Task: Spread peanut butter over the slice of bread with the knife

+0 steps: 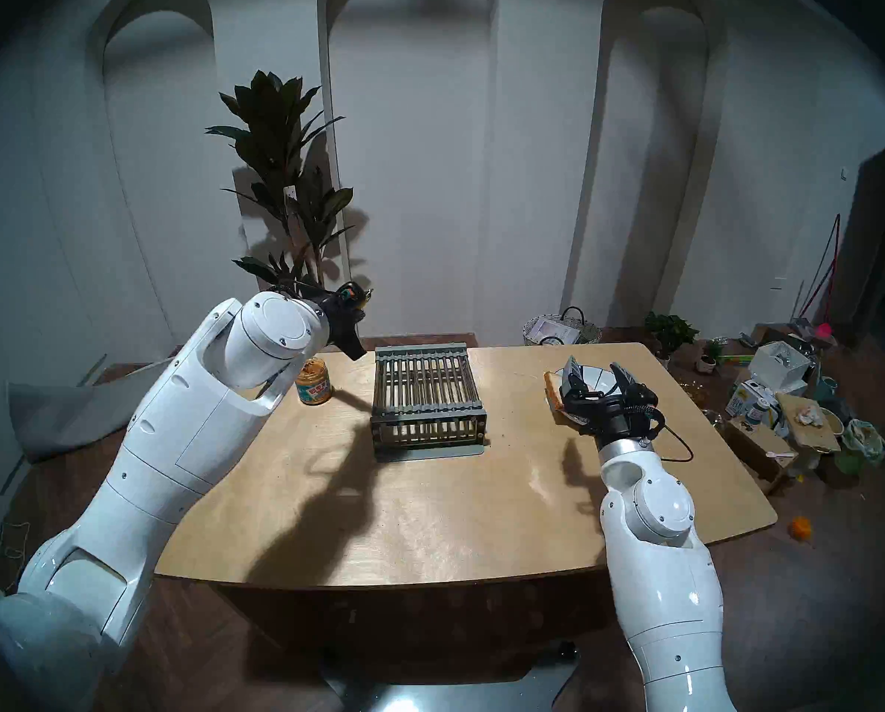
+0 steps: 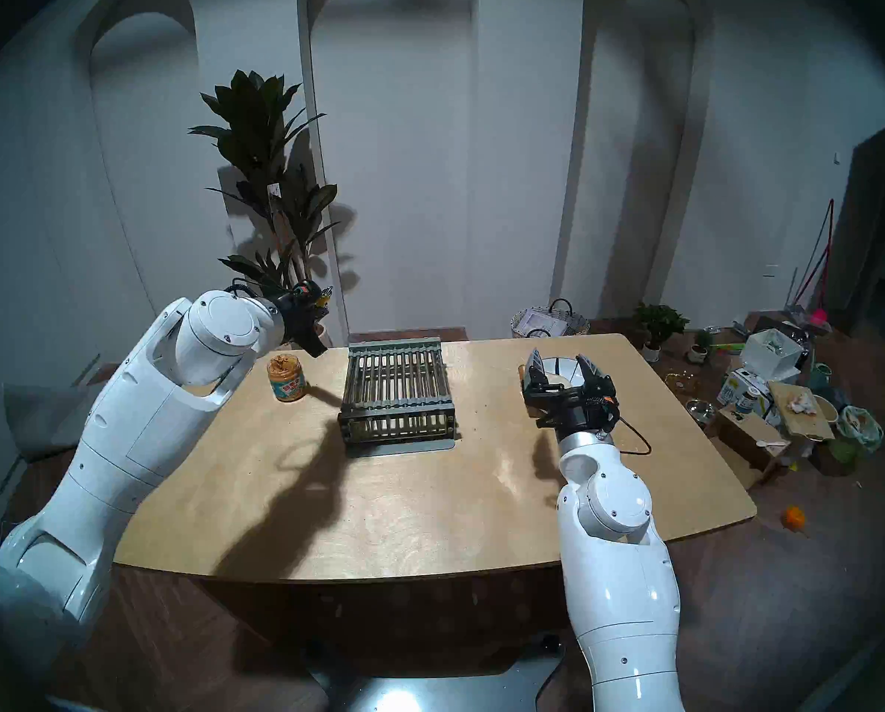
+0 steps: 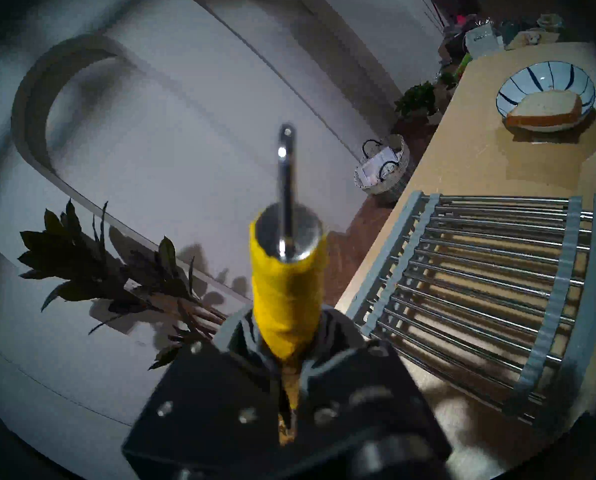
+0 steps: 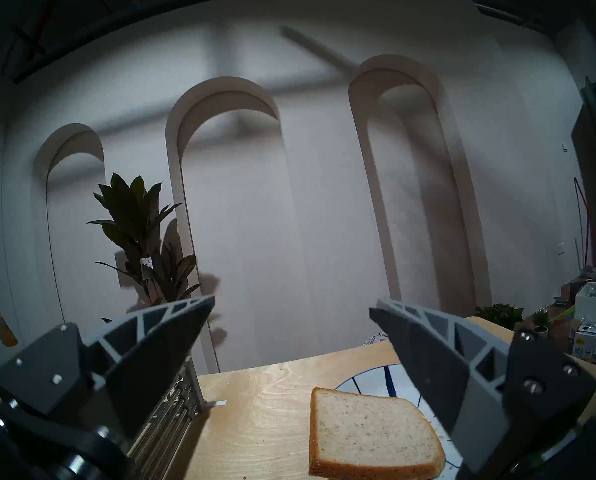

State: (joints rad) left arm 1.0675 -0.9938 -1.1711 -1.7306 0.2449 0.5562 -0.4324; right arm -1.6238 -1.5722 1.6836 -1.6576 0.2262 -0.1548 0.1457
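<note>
While clamped in left pincer (image 3: pixel 286 392), yellow-handled knife (image 3: pixel 286 285), paste-smeared blade

Dim overhead light throws hard arm shadows across the table (image 1: pixel 430 515); fisheye edges darken, near objects blur.

Open jar of tan peanut butter (image 1: pixel 314 382) upright at the table's far left, yellow-handled knife (image 3: pixel 287 295) held aloft with tan smears, pale brown-crusted slice of bread (image 4: pixel 372 437) overhanging its plate's rim
</note>
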